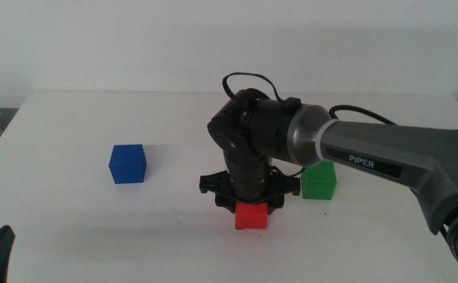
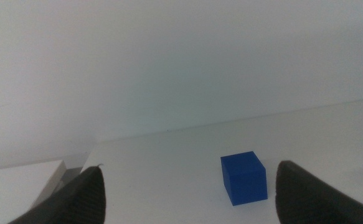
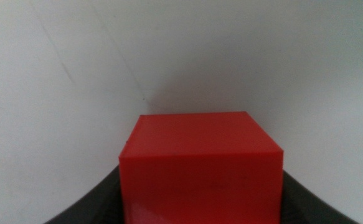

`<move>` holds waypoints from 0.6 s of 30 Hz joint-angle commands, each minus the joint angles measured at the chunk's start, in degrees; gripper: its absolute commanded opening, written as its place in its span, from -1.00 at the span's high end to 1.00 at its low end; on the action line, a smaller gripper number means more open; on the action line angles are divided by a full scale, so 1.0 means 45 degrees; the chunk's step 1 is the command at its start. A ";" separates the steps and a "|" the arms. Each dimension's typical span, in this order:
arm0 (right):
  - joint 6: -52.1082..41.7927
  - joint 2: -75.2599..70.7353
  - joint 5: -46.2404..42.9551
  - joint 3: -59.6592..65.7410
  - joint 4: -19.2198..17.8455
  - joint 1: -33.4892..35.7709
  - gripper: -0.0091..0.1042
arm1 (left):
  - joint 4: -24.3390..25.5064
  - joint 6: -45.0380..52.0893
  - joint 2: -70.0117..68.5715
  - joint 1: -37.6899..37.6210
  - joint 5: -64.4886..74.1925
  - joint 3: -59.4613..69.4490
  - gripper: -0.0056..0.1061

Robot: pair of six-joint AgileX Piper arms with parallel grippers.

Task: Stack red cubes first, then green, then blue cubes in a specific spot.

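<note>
Middle view: red cube [image 1: 251,216] is being gripped between the right gripper [image 1: 250,206] jaws at table centre — presumably as stack base. Left gripper [image 2: 187,193] is being held wide, waiting near blue cube [image 1: 127,163]; green cube [image 1: 320,181] sits just beside the arm.

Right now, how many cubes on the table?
3. Red cube between the right gripper jaws, front center. Green cube just behind it to the right, partly hidden by the arm. Blue cube alone on the left.

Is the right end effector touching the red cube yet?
Touching. In the right wrist view the red cube sits between the right end effector, dark jaws flush on both its sides. The middle view shows it down over the cube.
</note>
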 commanded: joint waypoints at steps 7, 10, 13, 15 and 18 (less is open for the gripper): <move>-0.0006 -0.0016 0.0011 -0.0091 -0.0275 0.0017 -0.15 | -0.0086 0.0010 -0.0045 0.0029 -0.0087 0.0012 -0.78; -0.0006 -0.0016 -0.0014 -0.0091 -0.0275 0.0017 -0.30 | -0.0086 0.0010 -0.0045 0.0029 -0.0087 0.0012 -0.78; -0.0439 -0.0045 -0.0014 -0.0091 -0.0398 0.0017 -0.36 | -0.0086 0.0010 -0.0045 0.0029 -0.0087 0.0012 -0.78; -0.0631 -0.0455 0.0184 -0.0091 -0.0455 0.0068 -0.36 | -0.0086 0.0010 -0.0045 0.0029 -0.0087 0.0012 -0.78; -0.1492 -0.1709 0.0744 -0.0091 -0.0608 0.0224 -0.37 | -0.0086 0.0010 -0.0045 0.0029 -0.0087 0.0012 -0.78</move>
